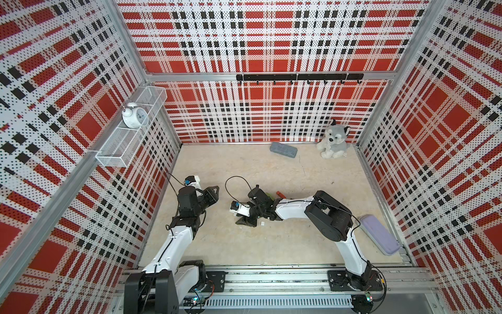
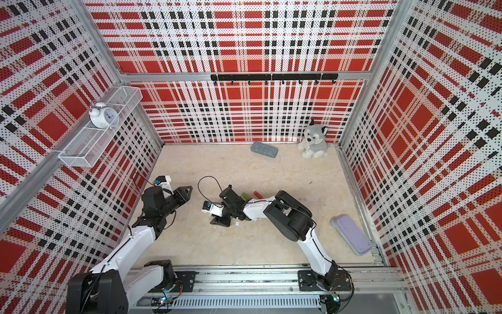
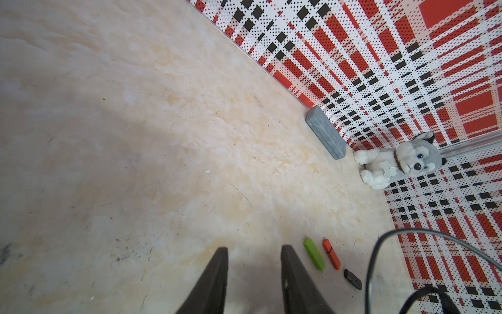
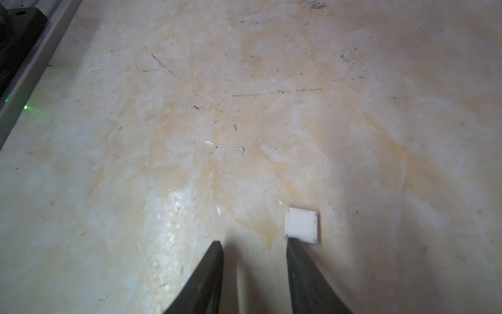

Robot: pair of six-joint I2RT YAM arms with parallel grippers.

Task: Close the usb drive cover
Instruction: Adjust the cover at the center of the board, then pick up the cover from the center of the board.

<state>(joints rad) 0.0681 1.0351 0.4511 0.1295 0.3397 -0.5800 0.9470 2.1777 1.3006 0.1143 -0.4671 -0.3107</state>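
Three small usb sticks lie side by side on the table: a green stick (image 3: 314, 254), an orange stick (image 3: 331, 254) next to it, and a short black stick (image 3: 352, 279) just past the orange one. They are ahead of the left gripper (image 3: 252, 248) and off to one side of its tips, not touching it. Its two fingers are moderately apart with only bare table between them.

In both top views the green and orange sticks sit behind the right gripper (image 1: 245, 220), on the far side of its wrist, partly hidden by the arm. That gripper is low over the table and points away from them. Its fingers are also apart and hold nothing. A white square piece (image 4: 301, 225) lies flat on the table at the tip of one finger (image 4: 304, 271), outside the gap. I cannot tell whether they touch.

Far beyond both grippers, by the back wall, are a gray box (image 1: 283, 150) and a plush dog (image 1: 332, 140). A lilac box (image 1: 379, 238) lies beside the right arm's base. An alarm clock (image 1: 135, 115) stands in a wire basket (image 1: 114, 155) on the side wall.
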